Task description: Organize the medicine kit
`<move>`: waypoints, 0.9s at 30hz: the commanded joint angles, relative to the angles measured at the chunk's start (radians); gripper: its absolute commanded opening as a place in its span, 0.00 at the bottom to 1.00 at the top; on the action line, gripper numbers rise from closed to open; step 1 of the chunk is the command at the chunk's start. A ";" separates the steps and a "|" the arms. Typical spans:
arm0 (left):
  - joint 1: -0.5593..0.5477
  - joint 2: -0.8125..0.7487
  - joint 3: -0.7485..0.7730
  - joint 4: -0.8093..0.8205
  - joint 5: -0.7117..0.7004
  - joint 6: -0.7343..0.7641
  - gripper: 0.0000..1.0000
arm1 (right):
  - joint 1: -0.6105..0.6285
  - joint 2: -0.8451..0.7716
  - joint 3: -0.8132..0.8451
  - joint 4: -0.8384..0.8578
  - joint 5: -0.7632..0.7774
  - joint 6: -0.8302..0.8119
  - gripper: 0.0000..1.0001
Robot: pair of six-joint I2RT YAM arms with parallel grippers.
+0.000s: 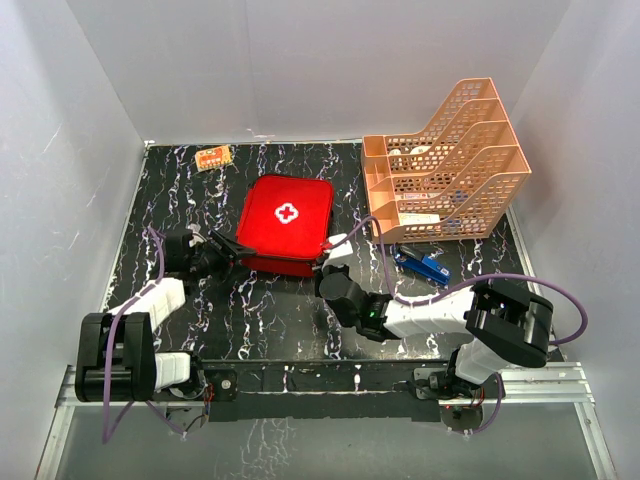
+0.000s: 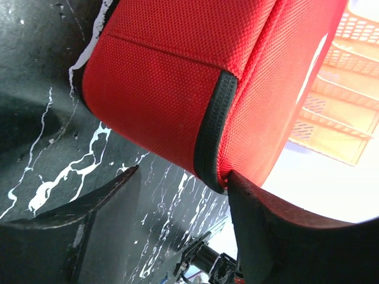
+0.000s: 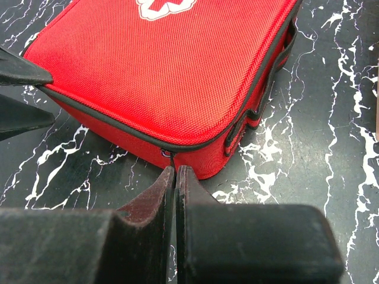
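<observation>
Medicine kit point(image 1: 285, 222) lay closed, white cross up, mid-worktop point(image 1: 265, 315). Left hand point(image 1: 232, 252) was at its near-left corner and right hand point(image 1: 323, 264) at its near-right corner. Orange tiered tray point(image 1: 445, 170) stood just right of the kit. Blue item point(image 1: 424, 266) lay in front of the tray. Small orange packet point(image 1: 213, 157) sat back left, well apart.

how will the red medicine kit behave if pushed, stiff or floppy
The medicine kit is woven fabric with piped edges, so probably soft-sided, giving a little under pressure. It lies flat and low on the table, so it should slide rather than tip or roll. The coarse weave likely makes it easy to grip.
</observation>
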 commanded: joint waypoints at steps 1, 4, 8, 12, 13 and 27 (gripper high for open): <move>-0.004 -0.002 -0.045 0.138 -0.059 -0.104 0.52 | -0.003 -0.021 -0.003 0.022 0.104 0.023 0.00; -0.005 0.000 -0.051 0.148 -0.099 -0.131 0.39 | -0.003 -0.020 -0.002 -0.001 0.135 0.042 0.00; -0.006 -0.013 -0.033 0.085 -0.148 -0.114 0.18 | -0.003 -0.025 0.002 -0.059 0.186 0.068 0.00; -0.006 -0.018 -0.025 0.053 -0.171 -0.091 0.04 | -0.004 -0.035 -0.025 -0.080 0.246 0.066 0.00; -0.007 -0.016 -0.025 0.049 -0.172 -0.090 0.02 | -0.004 -0.039 -0.033 -0.080 0.258 0.061 0.00; -0.007 -0.013 0.060 -0.033 -0.191 -0.046 0.00 | -0.067 -0.098 -0.130 0.087 0.309 -0.161 0.00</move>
